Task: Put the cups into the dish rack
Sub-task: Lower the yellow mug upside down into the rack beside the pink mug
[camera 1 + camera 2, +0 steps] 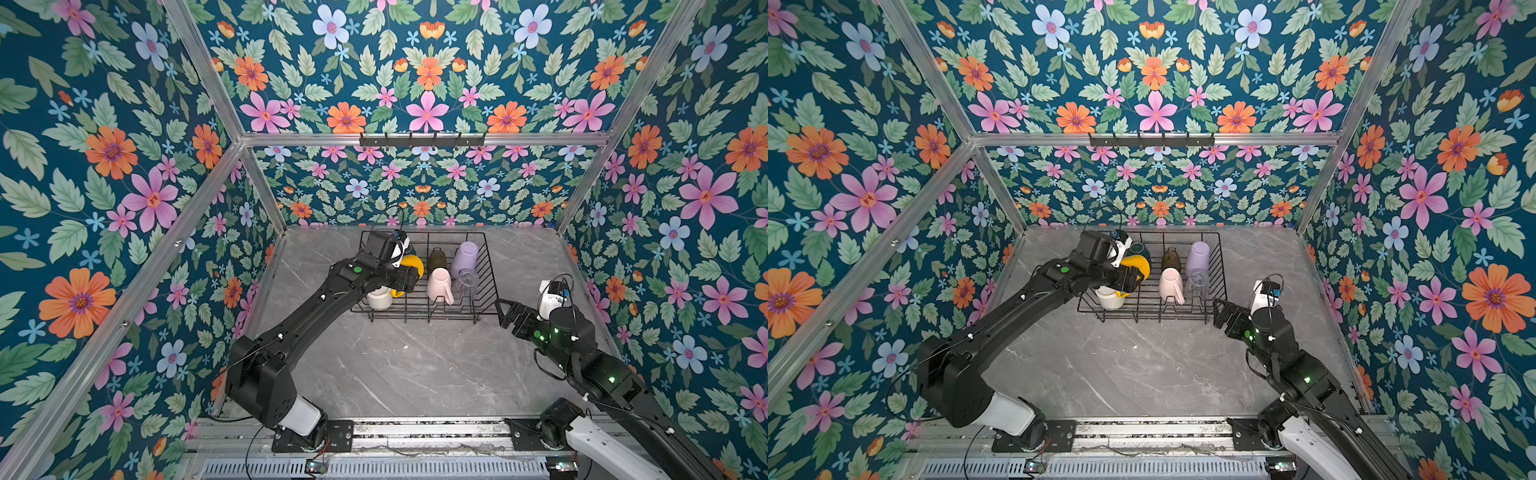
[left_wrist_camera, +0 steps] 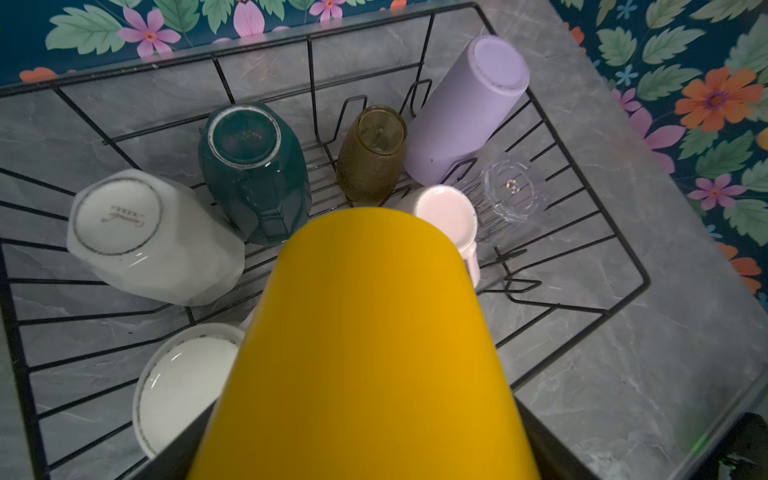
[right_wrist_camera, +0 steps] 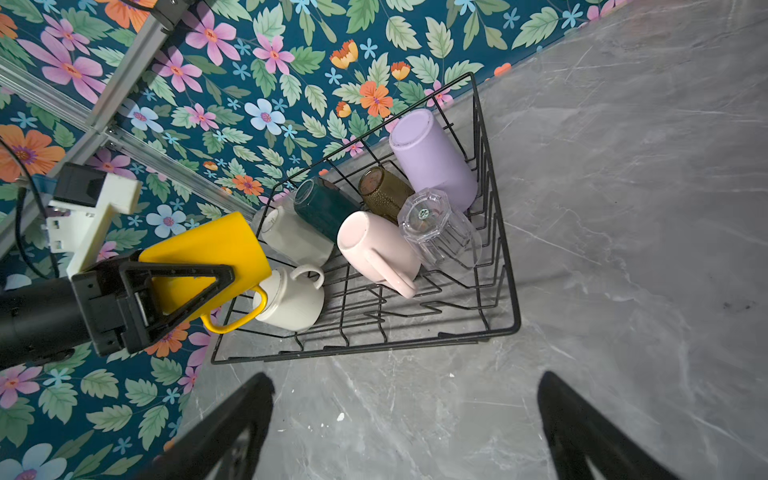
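- L fingers (image 1: 406, 279) clamped on yellow mug (image 1: 414, 264) in both top views, over left side of rack (image 1: 488, 270); R gripper (image 1: 502, 313) wide open, empty, by rack's near-right corner
- L wrist: mug fills foreground; seven other cups (image 2: 253, 174) in rack below
- R wrist: R fingers (image 3: 232, 424) spread; nothing btwn

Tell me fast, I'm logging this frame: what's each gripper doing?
Left gripper: shut on the yellow mug.
Right gripper: jaws open, empty.

grey marble-look tabletop (image 1: 395, 374) w/ the rectangular black wire dish rack (image 1: 424, 311) standing on it on short feet, approx centre, close to the back wall. few tiny white specks (image 3: 340, 417) on the bare slab in front of it.
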Tool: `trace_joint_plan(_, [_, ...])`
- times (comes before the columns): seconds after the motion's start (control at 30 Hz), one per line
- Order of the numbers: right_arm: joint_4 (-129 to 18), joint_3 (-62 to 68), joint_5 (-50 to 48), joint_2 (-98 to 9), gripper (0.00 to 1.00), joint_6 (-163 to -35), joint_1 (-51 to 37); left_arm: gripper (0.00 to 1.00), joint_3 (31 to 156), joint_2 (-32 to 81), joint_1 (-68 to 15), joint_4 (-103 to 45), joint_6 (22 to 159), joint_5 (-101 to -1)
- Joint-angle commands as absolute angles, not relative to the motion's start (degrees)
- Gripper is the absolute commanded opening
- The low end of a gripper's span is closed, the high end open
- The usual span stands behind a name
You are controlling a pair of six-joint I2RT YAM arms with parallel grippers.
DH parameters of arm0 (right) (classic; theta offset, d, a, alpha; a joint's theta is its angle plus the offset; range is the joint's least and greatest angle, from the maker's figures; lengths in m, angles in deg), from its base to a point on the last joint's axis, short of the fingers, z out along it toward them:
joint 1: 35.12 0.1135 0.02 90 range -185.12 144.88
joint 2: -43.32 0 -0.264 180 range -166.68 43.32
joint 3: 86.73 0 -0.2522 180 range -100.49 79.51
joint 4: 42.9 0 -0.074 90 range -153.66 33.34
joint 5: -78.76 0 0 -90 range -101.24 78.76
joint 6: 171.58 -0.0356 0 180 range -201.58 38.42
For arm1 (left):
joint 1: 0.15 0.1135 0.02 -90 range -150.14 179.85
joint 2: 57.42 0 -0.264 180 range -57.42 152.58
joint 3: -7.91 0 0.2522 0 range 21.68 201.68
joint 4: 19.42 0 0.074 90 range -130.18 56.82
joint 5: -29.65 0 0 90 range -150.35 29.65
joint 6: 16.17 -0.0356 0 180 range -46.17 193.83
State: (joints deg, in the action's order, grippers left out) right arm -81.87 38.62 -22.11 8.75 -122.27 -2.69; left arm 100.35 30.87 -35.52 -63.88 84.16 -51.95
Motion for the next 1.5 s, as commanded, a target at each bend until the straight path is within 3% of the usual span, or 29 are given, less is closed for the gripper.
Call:
trace_joint_plan(0.0, [-80.0,39.05,-22.49,8.63,0.98,-121.22,-2.68,0.0,101.7,32.8,-36.22,-63.9,83.5,-54.91])
trace_joint_plan(1.1, [-77.55,42.94,-21.26,8.89,0.98,-120.17,-3.01,0.0,116.49,58.4,-37.45,-72.91,81.74,-61.71])
trace_joint_plan(1.27, [-77.31,43.2,-21.16,8.77,0.98,-120.17,-3.15,0.15,117.4,60.19,-37.4,-73.19,81.92,-62.42])
trace_joint_plan(1.47, [-76.88,43.2,-20.88,8.25,0.98,-120.17,-3.31,0.58,117.59,60.88,-37.41,-73.61,82.03,-63.25])
